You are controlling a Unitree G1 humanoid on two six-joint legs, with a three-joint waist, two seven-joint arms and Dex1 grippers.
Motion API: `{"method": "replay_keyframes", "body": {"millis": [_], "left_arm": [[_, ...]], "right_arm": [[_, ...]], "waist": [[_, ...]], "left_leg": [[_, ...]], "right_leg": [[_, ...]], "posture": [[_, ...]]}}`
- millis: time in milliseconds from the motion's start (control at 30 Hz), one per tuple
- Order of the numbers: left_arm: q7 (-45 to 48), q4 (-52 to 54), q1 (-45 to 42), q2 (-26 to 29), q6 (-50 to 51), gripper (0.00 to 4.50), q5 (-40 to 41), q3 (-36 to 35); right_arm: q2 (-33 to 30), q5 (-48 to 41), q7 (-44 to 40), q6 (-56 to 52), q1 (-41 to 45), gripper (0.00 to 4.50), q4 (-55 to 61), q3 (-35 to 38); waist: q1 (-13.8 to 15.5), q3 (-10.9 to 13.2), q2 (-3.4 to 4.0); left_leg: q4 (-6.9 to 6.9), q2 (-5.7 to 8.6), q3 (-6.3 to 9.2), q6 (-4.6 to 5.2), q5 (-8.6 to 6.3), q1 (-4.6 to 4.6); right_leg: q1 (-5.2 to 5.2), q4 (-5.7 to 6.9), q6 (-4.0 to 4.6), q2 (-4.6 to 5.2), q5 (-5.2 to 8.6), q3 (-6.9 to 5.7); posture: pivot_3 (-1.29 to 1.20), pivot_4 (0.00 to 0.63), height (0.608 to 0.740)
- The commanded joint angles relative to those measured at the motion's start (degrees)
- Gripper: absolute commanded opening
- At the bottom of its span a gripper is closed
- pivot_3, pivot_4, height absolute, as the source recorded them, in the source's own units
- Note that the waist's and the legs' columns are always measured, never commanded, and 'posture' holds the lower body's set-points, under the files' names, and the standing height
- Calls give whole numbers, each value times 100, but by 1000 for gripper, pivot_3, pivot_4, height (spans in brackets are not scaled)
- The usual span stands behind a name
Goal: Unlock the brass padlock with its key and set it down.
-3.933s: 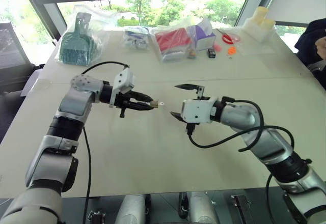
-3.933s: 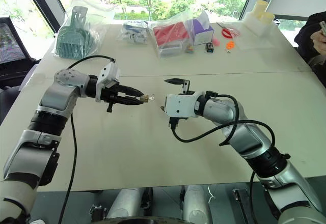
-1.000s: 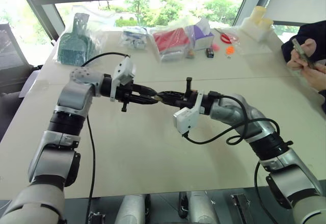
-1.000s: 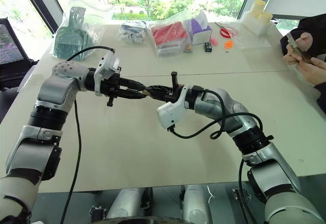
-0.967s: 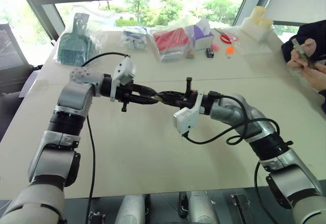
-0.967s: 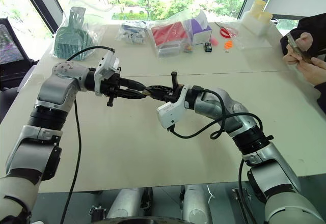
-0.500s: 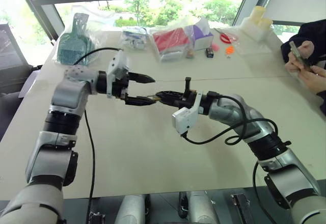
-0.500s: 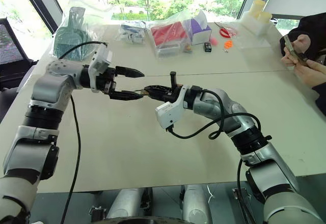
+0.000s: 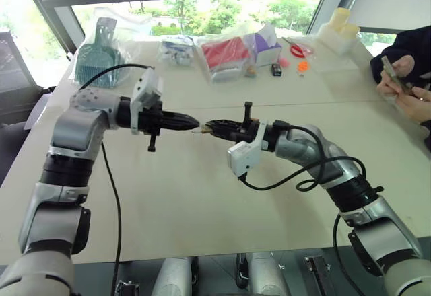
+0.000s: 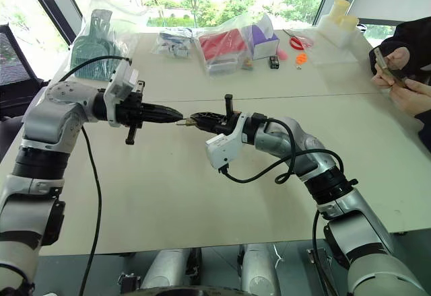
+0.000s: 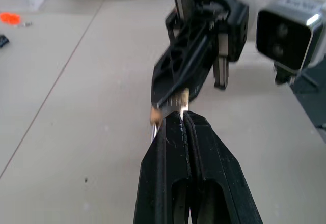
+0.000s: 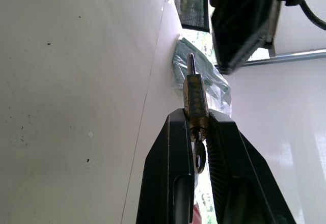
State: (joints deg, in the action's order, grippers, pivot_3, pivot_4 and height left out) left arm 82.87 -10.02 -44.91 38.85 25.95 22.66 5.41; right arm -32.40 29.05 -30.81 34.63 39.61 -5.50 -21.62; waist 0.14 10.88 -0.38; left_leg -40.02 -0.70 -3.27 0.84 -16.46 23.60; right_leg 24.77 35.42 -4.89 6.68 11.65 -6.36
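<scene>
My right gripper (image 9: 209,126) is shut on the tiny brass padlock (image 12: 195,95), held above the table's (image 9: 202,208) middle. The thin silvery shackle (image 12: 191,63) sticks out past the fingertips. A thin silvery piece with a round eye, apparently the key (image 12: 199,155), lies between the right fingers behind the lock body. My left gripper (image 9: 194,122) is shut and points at the right gripper, tip to tip. In the left wrist view its tips (image 11: 182,116) sit right at the lock's protruding end. I cannot tell whether they pinch it.
Along the far edge lie a bagged green dustpan (image 9: 100,52), a red bag (image 9: 225,52), a purple box (image 9: 269,44), orange trinkets (image 9: 304,66) and a white container (image 9: 340,30). A person's hands (image 9: 404,87) hold a phone at the right edge.
Half a second ago the left gripper stood wide open at the lock; it has now shut and drawn slightly left. The right arm has kept still with the padlock.
</scene>
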Motion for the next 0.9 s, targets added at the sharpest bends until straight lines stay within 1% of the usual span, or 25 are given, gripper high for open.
{"method": "replay_keyframes", "body": {"millis": [33,433,633,733,900], "left_arm": [[11,62,-46,103,-155,26,-84,-1],[-259,-512,-88,-227,-659,26,-454,153],[-457,-673,-79,-349,-830,26,-519,79],[-481,-673,-32,-292,-837,26,-482,21],[-374,-369,273,19,-652,26,-377,-43]], "right_arm": [[30,-67,44,36,146,0,83,118],[81,-88,17,-6,174,0,155,108],[72,-95,7,-20,156,0,189,113],[71,-110,-11,-30,125,0,191,105],[25,3,73,39,-1,0,-170,53]], "waist": [[16,0,0],[16,0,0],[5,0,0],[11,0,0],[-10,0,0]], "left_leg": [[0,0,0,1,0,0],[0,4,-4,3,-1,0],[0,4,-4,3,-2,-1],[0,3,-4,4,-2,-1],[0,1,-4,8,-4,-1]], "right_leg": [[0,0,0,0,0,0],[-1,1,0,0,0,2],[0,1,0,0,0,2],[0,1,0,0,0,2],[0,1,0,0,0,2]], "posture": [[0,150,740],[0,150,740],[0,150,740],[0,150,740],[0,150,740]]}}
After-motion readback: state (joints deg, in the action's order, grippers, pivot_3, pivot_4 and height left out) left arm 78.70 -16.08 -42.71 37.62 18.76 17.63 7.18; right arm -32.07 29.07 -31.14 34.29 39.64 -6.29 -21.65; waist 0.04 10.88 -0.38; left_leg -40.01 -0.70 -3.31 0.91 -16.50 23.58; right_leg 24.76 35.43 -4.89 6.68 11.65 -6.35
